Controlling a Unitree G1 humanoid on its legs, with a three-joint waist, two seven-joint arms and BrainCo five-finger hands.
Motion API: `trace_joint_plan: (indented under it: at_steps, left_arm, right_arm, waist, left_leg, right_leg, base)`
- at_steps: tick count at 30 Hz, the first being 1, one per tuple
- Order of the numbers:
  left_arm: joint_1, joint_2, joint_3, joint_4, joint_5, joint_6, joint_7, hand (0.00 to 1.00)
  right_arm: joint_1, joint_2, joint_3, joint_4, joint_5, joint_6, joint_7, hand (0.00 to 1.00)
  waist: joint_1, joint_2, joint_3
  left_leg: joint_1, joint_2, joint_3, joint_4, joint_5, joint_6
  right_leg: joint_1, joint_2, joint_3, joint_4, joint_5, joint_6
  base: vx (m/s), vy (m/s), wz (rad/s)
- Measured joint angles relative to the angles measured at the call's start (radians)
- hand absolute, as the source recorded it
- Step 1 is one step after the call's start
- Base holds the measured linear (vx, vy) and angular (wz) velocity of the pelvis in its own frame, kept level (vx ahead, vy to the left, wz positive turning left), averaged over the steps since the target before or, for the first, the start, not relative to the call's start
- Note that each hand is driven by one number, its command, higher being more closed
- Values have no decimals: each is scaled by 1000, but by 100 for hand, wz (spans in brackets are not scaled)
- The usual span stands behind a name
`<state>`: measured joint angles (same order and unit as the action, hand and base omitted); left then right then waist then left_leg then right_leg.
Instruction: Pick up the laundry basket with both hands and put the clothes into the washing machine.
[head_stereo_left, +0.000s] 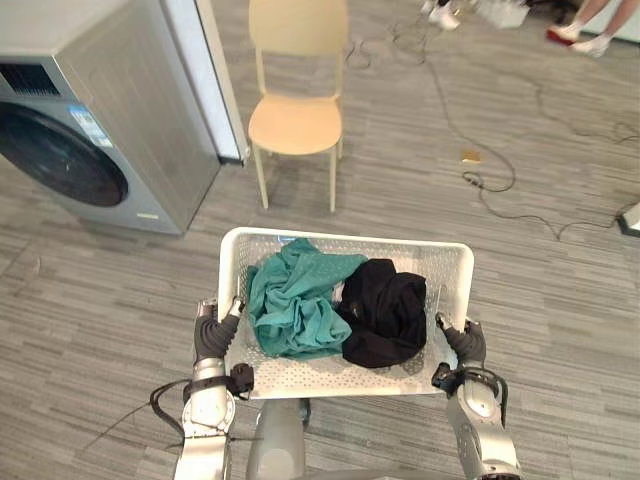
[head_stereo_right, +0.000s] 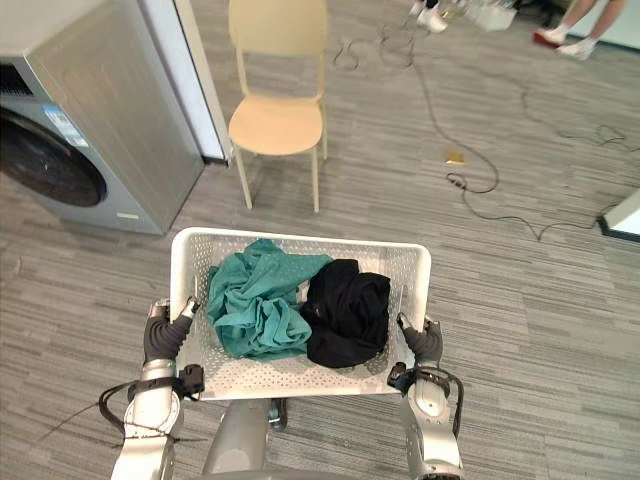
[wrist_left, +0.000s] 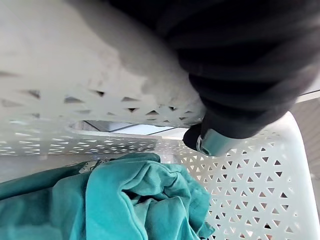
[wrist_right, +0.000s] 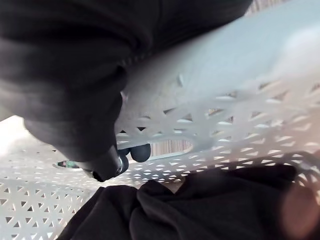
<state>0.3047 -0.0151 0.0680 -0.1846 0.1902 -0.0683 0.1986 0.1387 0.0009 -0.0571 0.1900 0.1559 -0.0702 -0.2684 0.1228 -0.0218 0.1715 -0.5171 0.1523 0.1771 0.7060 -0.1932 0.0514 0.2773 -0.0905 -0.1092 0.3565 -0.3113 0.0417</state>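
The first half looks done: the white laundry basket (head_stereo_left: 340, 238) appears to be up off the floor and carried level in front of the robot. The left hand (head_stereo_left: 213, 335) clamps the basket's left wall, its thumb hooked over the rim onto the inside. The right hand (head_stereo_left: 465, 345) grips the right wall the same way, and its wrist view shows dark fingertips (wrist_right: 136, 152) through the handle slot. Both clothes lie inside the basket, a teal garment (head_stereo_left: 295, 300) on its left half and a black garment (head_stereo_left: 385, 315) on its right, touching in the middle. Nothing has gone into the washing machine (head_stereo_left: 130, 120) yet. The machine stands beyond the basket and off to its left, well apart. Its dark round door (head_stereo_left: 60, 155) looks closed, so it would likely have to be opened while both hands are full. A pale chair (head_stereo_left: 295, 120) stands straight beyond the basket's far rim, just right of a white panel (head_stereo_left: 205, 70) beside the machine, and it narrows the approach. Cables (head_stereo_left: 480, 130) trail on the floor beyond the basket to its right, with a person's feet (head_stereo_left: 590, 40) farther off that way; these lie away from the likely path.
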Motion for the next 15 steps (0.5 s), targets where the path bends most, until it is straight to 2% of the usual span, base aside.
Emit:
trace_joint_plan:
  at_steps: [1,2,3,4,5,6,7,8,9,10,11,12,13,14,15]
  left_arm:
    - [17,1,3,0,0,0,0,100]
    - [27,3,3,-1,0,0,0,100]
    - [28,14,6,-2,0,10,7,100]
    - [28,18,6,-3,0,13,10,100]
    - [42,26,21,-14,1,22,31,100]
    - [67,31,32,-29,1,23,50,100]
    - [78,31,36,-48,2,24,54,100]
    - [91,32,36,-91,3,21,63,100]
    - [89,31,38,-113,5,15,65,100]
    - [87,29,42,-119,5,12,65,100]
    - [80,28,54,-117,5,3,65,100]
    - [73,29,61,-113,5,3,65,100]
    - [56,29,73,-85,9,-5,65,100]
    - [47,24,80,-37,17,-5,65,100]
    - [41,16,84,-16,21,-5,65,100]
  right_arm:
    - [-3,5,0,22,-1,0,12,100]
    - [-13,12,2,46,-3,0,22,100]
    - [-29,16,4,69,-10,3,32,100]
    - [-30,18,5,70,-10,5,33,100]
    - [-29,27,29,69,-13,12,36,100]
    - [-18,35,55,55,-28,12,38,100]
    - [-10,39,70,38,-33,13,38,100]
    - [6,41,77,-10,-37,11,37,100]
    - [10,43,77,-50,-39,10,38,100]
    - [8,41,77,-62,-40,9,39,100]
    - [0,38,77,-65,-39,4,49,100]
    - [-2,37,77,-64,-35,3,53,100]
    - [3,37,85,-58,-23,1,55,100]
    - [23,27,99,-49,-10,3,56,100]
    - [30,19,103,-48,-9,6,56,100]
  waist:
    - [0,-17,-6]
    - [0,-35,-9]
    - [-2,-44,-8]
    - [-2,-43,-7]
    - [0,-39,-3]
    - [0,-33,0]
    - [-2,-28,1]
    - [-6,-10,5]
    - [-14,-2,-1]
    - [-24,1,-4]
    - [-35,5,-12]
    - [-35,3,-17]
    - [-47,1,-29]
    - [-58,17,-48]
    - [-59,21,-54]
  left_leg:
    - [30,-17,16,26,-48,20]
    - [70,-39,29,37,-89,31]
    - [120,-57,33,52,-130,47]
    - [133,-60,33,54,-138,51]
    - [249,-68,42,24,-181,44]
    - [353,-67,52,-32,-198,37]
    - [402,-66,56,-69,-207,28]
    - [480,-60,55,-136,-229,-3]
    - [522,-47,54,-170,-240,-17]
    - [540,-40,49,-184,-247,-27]
    - [573,-21,43,-212,-260,-48]
    - [588,-14,44,-229,-265,-56]
    - [635,-7,33,-265,-278,-87]
    - [668,13,-20,-259,-281,-113]
    - [668,30,-47,-222,-276,-116]
  right_leg:
    - [-57,-36,5,176,40,65]
    - [-120,-78,8,366,116,155]
    - [-207,-113,-4,617,173,229]
    - [-227,-121,-7,665,173,229]
    - [-323,-135,-19,861,146,177]
    - [-388,-135,-39,910,110,109]
    - [-425,-135,-56,911,93,81]
    - [-515,-140,-95,868,54,26]
    - [-596,-147,-133,766,28,-14]
    - [-627,-153,-157,685,25,-21]
    - [-662,-152,-192,450,41,-22]
    - [-663,-146,-198,305,74,-19]
    - [-660,-125,-186,93,198,0]
    - [-637,-83,-150,102,280,2]
    - [-634,-64,-133,139,271,-8]
  base:
    - [748,310,22]
    - [696,235,23]
    - [514,120,22]
    - [622,84,10]
    - [611,31,-22]
    - [729,6,-33]
    - [709,-32,-35]
    - [668,-79,-15]
    - [433,-67,-3]
    - [522,-144,15]
    - [402,-131,13]
    - [638,-199,28]
    - [599,-183,51]
    - [650,-196,59]
    - [797,-261,39]
